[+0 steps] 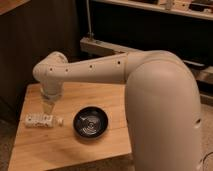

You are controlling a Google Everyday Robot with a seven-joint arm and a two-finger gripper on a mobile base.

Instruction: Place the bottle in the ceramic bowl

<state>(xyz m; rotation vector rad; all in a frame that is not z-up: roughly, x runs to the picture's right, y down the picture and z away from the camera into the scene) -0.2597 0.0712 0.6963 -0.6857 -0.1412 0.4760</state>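
The bottle (40, 120) lies on its side at about eight o'clock on the desk (45, 145). Its white cap (60, 121) points toward three o'clock, at the ceramic bowl (91, 123), which sits just beside it across a small gap. The end effector (48, 107) hangs high over the bottle's body, at its twelve o'clock, with its jaws spread and nothing pinched.

The risks, as I judge them:
- **Rolling:** a round bottle lying flat can roll toward six or twelve o'clock if one jaw touches first, and slip out of the closing.
- **Off-centre descent:** coming down toward the cap end could pivot the bottle or push it against the bowl and shift it.
- **Weak grip:** a hold on the smooth label may slide during the lift.
- **Bad landing:** the long bottle could end up across the rim rather than inside.
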